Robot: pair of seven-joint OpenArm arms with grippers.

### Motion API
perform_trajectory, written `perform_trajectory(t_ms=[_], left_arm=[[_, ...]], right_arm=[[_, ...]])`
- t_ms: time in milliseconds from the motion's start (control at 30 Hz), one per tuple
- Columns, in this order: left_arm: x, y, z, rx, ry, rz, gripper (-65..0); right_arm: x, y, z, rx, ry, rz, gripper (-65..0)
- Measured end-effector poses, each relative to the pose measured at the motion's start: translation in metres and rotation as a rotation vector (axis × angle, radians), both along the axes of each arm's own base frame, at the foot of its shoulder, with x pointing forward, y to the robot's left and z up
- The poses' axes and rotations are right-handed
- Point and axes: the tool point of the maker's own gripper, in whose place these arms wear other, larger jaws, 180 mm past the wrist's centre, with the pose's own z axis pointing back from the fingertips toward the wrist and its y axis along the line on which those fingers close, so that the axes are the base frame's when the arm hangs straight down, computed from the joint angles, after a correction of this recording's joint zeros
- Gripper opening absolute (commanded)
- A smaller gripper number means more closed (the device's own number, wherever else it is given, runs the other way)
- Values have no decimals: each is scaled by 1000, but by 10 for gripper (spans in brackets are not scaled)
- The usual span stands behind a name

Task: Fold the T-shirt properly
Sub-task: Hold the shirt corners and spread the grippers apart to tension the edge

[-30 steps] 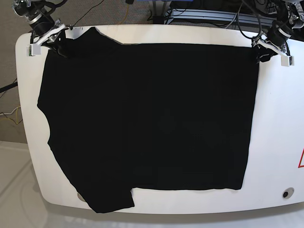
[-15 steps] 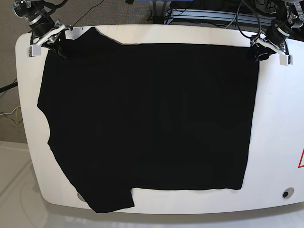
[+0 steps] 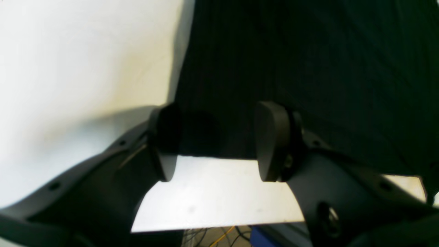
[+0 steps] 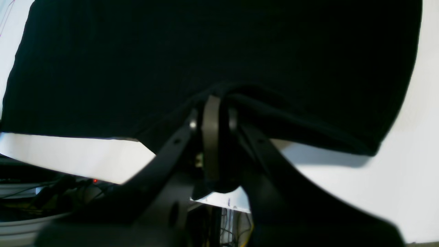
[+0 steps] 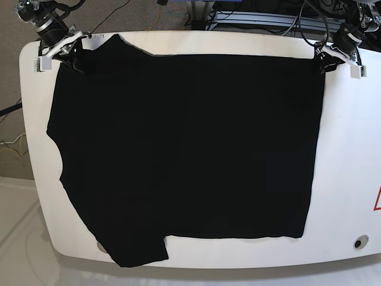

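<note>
The black T-shirt [image 5: 190, 149] lies spread flat over most of the white table [image 5: 351, 149], with one sleeve [image 5: 134, 253] reaching the near edge. At the far left corner my right gripper [image 5: 76, 58] is shut on the T-shirt. In the right wrist view, cloth [image 4: 219, 44] bunches up at the pinched fingertips of that gripper [image 4: 214, 103]. My left gripper [image 5: 324, 64] is at the far right corner. In the left wrist view it [image 3: 217, 144] stands open, its fingers [image 3: 271, 137] on either side of the shirt's edge [image 3: 308, 68] and holding nothing.
Cables and a metal frame [image 5: 256, 18] run behind the table's far edge. A red triangle mark [image 5: 377, 199] and a small round fitting [image 5: 358, 243] sit on the bare strip of table to the right of the shirt.
My left gripper has drawn back a little toward the far edge, and the shirt's far right corner lies as it did before. The right gripper has shifted only slightly, still pinching the cloth.
</note>
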Motion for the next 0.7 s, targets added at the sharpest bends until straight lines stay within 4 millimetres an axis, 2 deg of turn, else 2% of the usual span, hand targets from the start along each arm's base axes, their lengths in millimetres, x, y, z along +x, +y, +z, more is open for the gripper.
perform_trajectory(t_ms=[233, 500, 633, 700], left_arm=[[-5, -6, -1, -4, 2, 1, -332], [-20, -21, -3, 20, 42, -27, -434], [-22, -22, -4, 13, 47, -26, -404], [-20, -22, -3, 12, 42, -25, -348]], right_arm=[[0, -1, -1, 2, 1, -5, -649], [1, 0, -1, 7, -2, -9, -643], [3, -1, -2, 11, -5, -13, -644], [4, -1, -2, 9, -7, -12, -639]])
